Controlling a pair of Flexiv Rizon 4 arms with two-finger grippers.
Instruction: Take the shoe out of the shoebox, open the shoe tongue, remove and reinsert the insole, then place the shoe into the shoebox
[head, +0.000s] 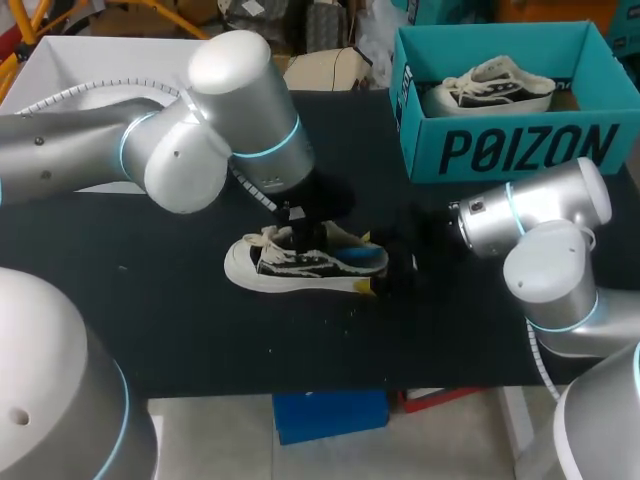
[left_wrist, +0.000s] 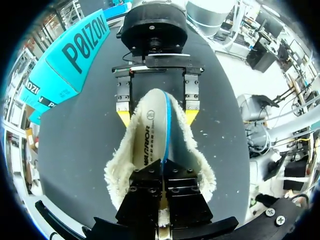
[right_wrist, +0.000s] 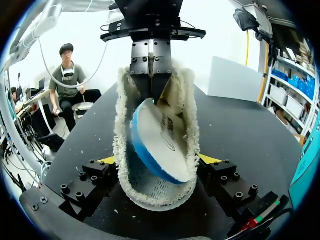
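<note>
A black-and-white sneaker (head: 290, 268) with fleece lining (left_wrist: 117, 175) lies on its sole in the middle of the black table. Its white insole (left_wrist: 150, 130) with a blue edge (head: 360, 258) is tilted up, partly out of the shoe's opening. My left gripper (head: 292, 215) comes down over the shoe and is shut on the insole's front end (left_wrist: 163, 167). My right gripper (right_wrist: 159, 160) stands wide at the heel, with one yellow-tipped finger (right_wrist: 107, 160) on each side of the shoe. The teal shoebox (head: 520, 150) stands at the back right.
A second sneaker (head: 490, 88) lies inside the shoebox. An open white box stands at the table's back left, behind my left arm. Small white fluff specks dot the cloth near the shoe (head: 345, 318).
</note>
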